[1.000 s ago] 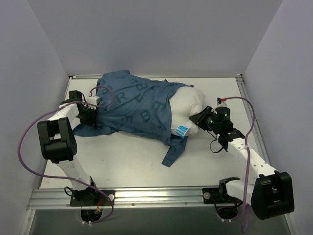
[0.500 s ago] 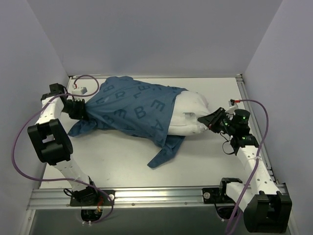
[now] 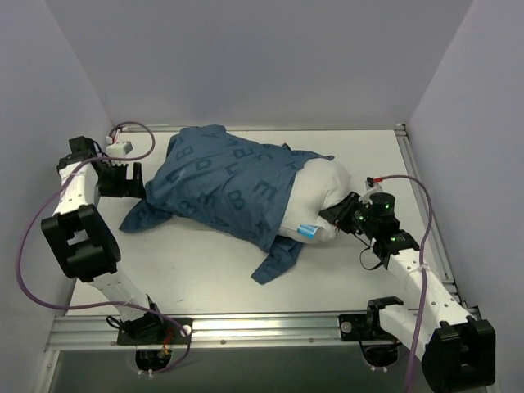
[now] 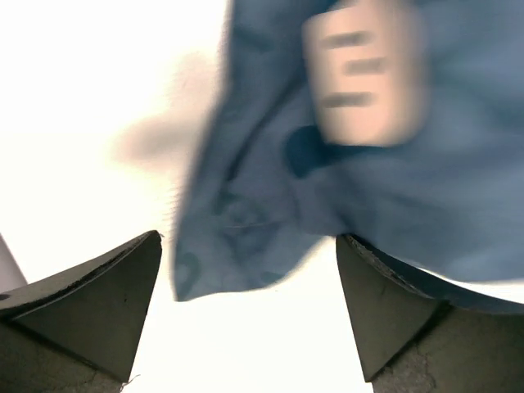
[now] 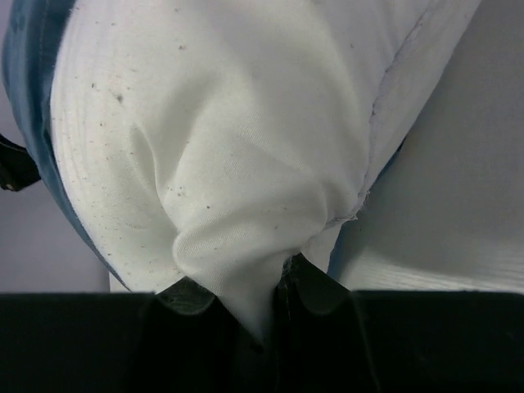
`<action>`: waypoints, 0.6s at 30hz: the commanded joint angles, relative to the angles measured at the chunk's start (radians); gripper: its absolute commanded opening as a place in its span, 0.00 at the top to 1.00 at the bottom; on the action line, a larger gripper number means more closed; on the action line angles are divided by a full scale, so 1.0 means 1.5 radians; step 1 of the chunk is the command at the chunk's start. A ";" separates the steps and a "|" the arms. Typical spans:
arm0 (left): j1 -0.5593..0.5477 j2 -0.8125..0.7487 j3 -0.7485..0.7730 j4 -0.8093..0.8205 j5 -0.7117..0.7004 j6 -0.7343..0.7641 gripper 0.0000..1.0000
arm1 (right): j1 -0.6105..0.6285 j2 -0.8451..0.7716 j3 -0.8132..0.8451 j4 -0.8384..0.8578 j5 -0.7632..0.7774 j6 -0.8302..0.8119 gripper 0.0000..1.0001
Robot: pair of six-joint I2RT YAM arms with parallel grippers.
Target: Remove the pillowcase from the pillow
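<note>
Top external has the pillow (image 3: 321, 187) lying long-ways, left to right across the tabletop (image 3: 196, 274), right end bare, the rest inside the pillowcase (image 3: 221, 182). My right jaws are clamped on that bare right corner, and right wrist backs it up: white pillow (image 5: 221, 147) fabric pinched tight between them. My left jaws stand wide apart at the far left, holding nothing. The pillowcase's closed end lies just to their right, and on left wrist its blue edge (image 4: 327, 188) hangs ahead of the open jaws. So my left arm is the nearer one, and I judge the pull runs leftward along that long axis, away from the right-hand anchor
</note>
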 commanded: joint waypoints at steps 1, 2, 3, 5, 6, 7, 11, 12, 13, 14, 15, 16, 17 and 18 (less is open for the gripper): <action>-0.061 -0.144 0.063 0.031 0.076 -0.005 0.03 | 0.057 -0.026 -0.046 0.093 0.049 0.081 1.00; -0.097 -0.163 0.072 0.034 0.080 -0.006 0.05 | 0.066 -0.026 -0.051 0.118 0.053 0.110 1.00; -0.118 -0.177 0.082 0.034 0.081 -0.005 0.06 | 0.076 -0.025 -0.053 0.125 0.065 0.120 1.00; -0.200 -0.207 0.115 0.015 0.059 0.000 0.06 | 0.111 -0.010 -0.043 0.139 0.081 0.132 1.00; -0.233 -0.210 0.127 -0.003 0.051 0.004 0.04 | 0.122 -0.003 -0.037 0.146 0.097 0.147 1.00; -0.276 -0.212 0.142 -0.047 0.052 0.011 0.02 | 0.136 0.013 -0.032 0.155 0.105 0.156 1.00; -0.453 -0.224 0.100 -0.149 0.052 0.073 0.12 | 0.199 0.069 -0.004 0.252 0.142 0.213 1.00; -0.521 -0.230 0.079 -0.157 0.038 0.082 0.14 | 0.221 0.083 0.004 0.263 0.149 0.221 1.00; -0.550 -0.245 0.057 -0.159 0.021 0.090 0.15 | 0.234 0.111 0.015 0.270 0.165 0.224 1.00; -0.578 -0.253 0.013 -0.154 -0.022 0.091 0.13 | 0.243 0.124 0.038 0.274 0.175 0.225 1.00; -0.617 -0.260 -0.007 -0.135 -0.043 0.085 0.08 | 0.258 0.136 0.047 0.276 0.183 0.223 1.00; -0.631 -0.273 -0.023 -0.120 -0.060 0.060 0.04 | 0.264 0.156 0.056 0.278 0.190 0.222 1.00; -0.644 -0.277 -0.053 -0.104 -0.095 0.042 0.03 | 0.268 0.166 0.062 0.285 0.203 0.224 1.00; -0.658 -0.280 -0.067 -0.064 -0.119 0.022 0.03 | 0.274 0.180 0.069 0.291 0.208 0.229 1.00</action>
